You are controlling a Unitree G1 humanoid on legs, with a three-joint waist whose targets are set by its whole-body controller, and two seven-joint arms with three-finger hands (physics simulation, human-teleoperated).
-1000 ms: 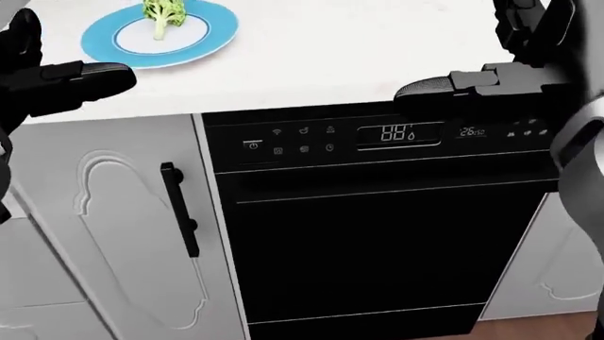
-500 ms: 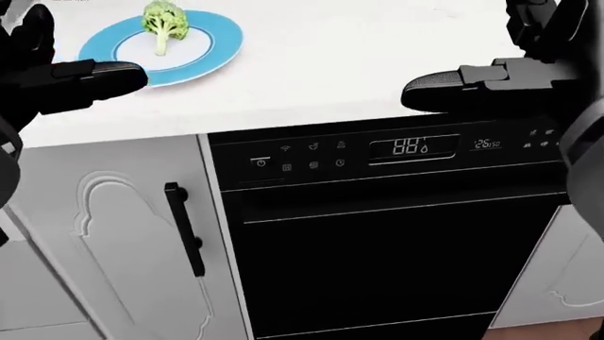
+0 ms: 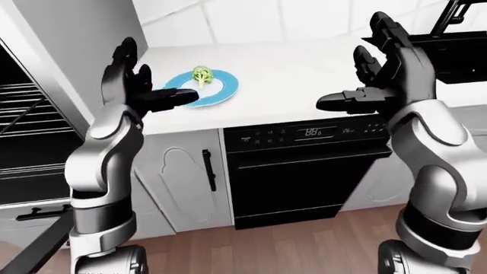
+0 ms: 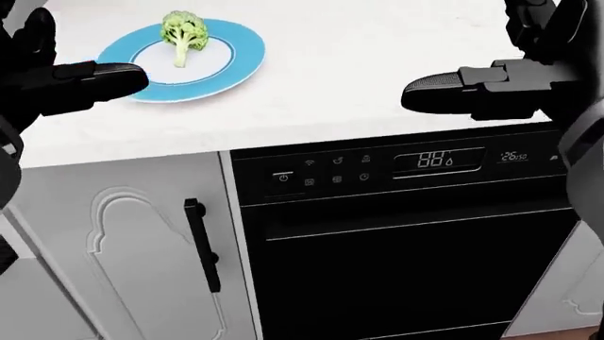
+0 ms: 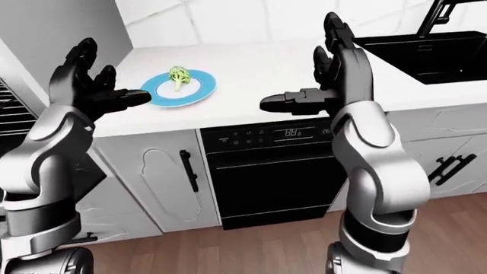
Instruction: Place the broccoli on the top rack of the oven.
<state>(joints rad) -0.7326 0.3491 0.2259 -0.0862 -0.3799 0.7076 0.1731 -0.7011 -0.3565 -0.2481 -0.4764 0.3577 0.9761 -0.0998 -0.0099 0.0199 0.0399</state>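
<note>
On its side, floret to the back, the broccoli (image 4: 183,35) lies on a blue plate (image 4: 236,60) on the white counter (image 4: 359,64). Both hands are raised with fingers spread, empty: left hand (image 3: 137,88) just beside the plate, right hand (image 3: 388,74) well apart. Below sits a black dishwasher (image 4: 406,241); oven racks (image 3: 23,114) show at the left-eye view's left

Green broccoli (image 4: 184,35) lies on its side on the blue plate (image 4: 236,60).
</note>
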